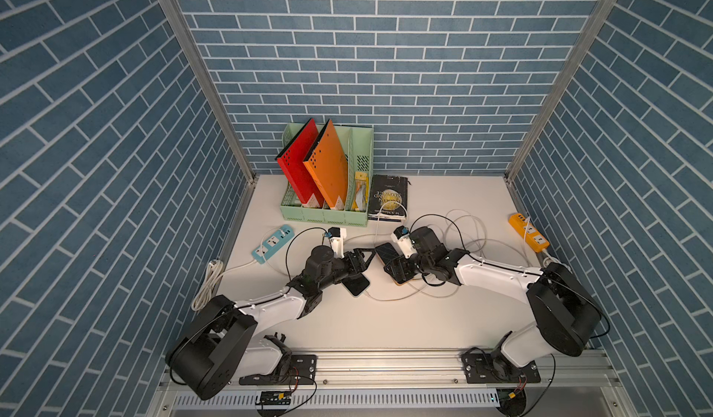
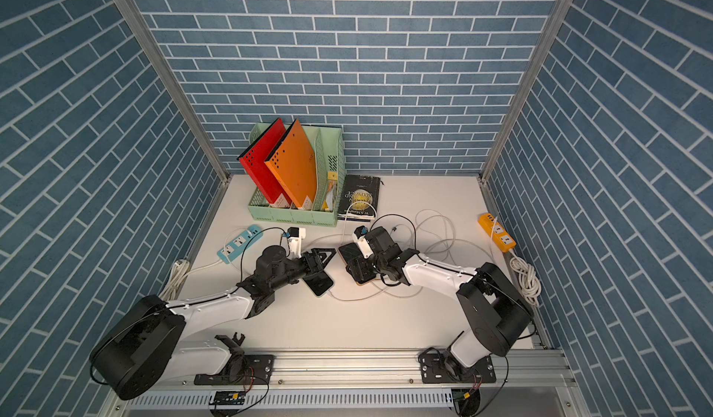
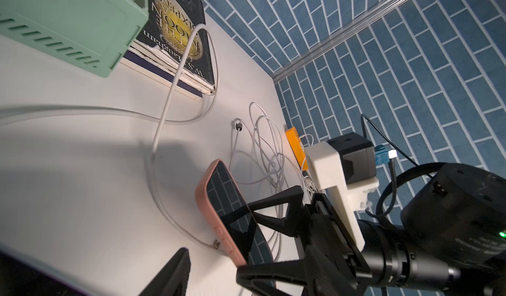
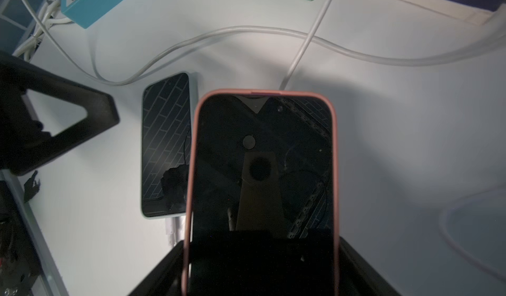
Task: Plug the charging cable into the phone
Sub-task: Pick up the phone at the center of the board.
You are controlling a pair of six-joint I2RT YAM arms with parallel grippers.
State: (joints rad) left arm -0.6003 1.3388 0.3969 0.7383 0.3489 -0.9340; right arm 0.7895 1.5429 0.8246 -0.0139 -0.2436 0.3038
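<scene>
White arms [image 1: 270, 306] with black joints [image 1: 559, 318] (thin black cables [image 3: 393, 179] alongside)

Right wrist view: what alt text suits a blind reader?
A dark-screened phone in a pink case, gripped by the right pincer, fills the view. Beyond it a second phone lies flat on the white table among white cables.

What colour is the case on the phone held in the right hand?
The case is dusty pink; it shows best in the right wrist view.
</scene>
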